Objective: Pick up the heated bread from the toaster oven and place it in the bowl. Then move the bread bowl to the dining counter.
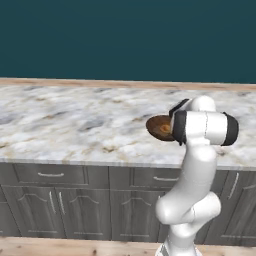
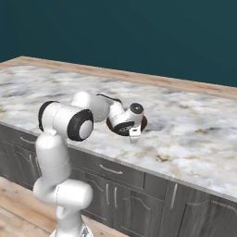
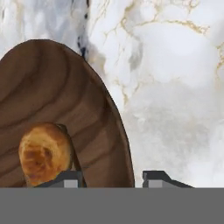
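The bowl (image 3: 57,109) sits on the dining counter (image 3: 175,87), bun (image 3: 43,153) at its middle. The gripper (image 3: 111,177) straddles the rim, fingers parted (barely off it), so it should lift straight up.

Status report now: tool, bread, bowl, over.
Tool open astride the bowl rim. Bread in the bowl, bowl on the counter. Nothing in the way.
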Motion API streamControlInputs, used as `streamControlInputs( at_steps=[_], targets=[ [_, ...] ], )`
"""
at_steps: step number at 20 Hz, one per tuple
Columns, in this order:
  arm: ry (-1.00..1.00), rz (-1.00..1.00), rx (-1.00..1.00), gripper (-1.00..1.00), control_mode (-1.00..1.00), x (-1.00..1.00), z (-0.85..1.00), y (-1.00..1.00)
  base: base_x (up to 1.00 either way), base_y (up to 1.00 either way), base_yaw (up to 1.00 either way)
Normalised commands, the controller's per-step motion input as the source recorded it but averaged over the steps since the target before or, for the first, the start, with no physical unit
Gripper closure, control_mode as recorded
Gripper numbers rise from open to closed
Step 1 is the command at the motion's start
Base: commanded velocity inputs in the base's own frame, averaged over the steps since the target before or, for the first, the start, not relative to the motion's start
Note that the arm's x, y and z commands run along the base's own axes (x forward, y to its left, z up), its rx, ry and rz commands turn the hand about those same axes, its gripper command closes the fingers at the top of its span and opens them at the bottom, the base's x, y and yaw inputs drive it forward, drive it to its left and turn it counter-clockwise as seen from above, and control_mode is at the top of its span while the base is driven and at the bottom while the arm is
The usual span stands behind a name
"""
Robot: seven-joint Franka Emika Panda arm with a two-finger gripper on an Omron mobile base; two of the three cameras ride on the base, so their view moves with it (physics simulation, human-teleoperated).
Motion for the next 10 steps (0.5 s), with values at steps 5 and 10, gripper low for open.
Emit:
streamControlInputs(
  at_steps=[5, 10],
  targets=[
    [0.01, 0.0, 0.0, -1.0, -1.0, -0.69, 0.82, -0.07, 0.0, 0.0, 0.0],
    [-0.05, 0.0, 0.0, -1.0, -1.0, -0.93, 1.0, -0.12, 0.0, 0.0, 0.0]
  ],
)
